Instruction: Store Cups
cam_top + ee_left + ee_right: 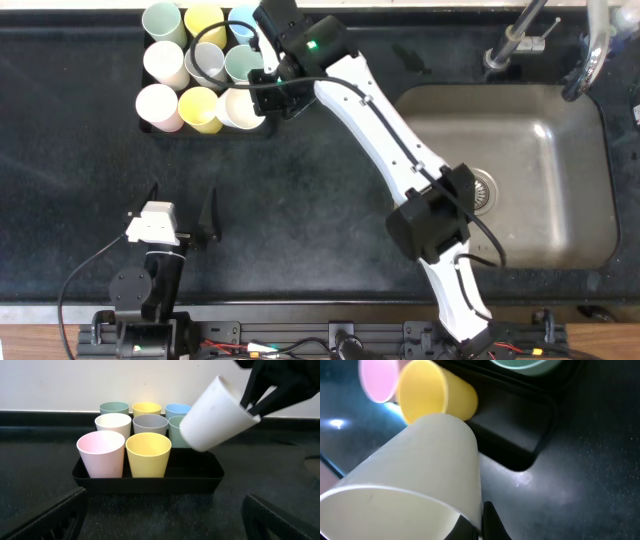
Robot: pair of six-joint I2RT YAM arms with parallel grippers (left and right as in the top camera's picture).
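The dark worktop (300,200) is carrying a sink (540,130) at the right and a black tray (150,484) holding eight upright cups (149,425). The right pincer (252,405) is clamping a tilted white cup (216,416) by its rim, over the tray's corner beside the front yellow cup (148,454). The left pincer (182,210) is standing spread apart, well away.

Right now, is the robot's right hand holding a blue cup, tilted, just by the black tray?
Not quite. The cup in the right hand is white, not blue; the left wrist view shows it. The rest holds: it is tilted, just by the black tray.
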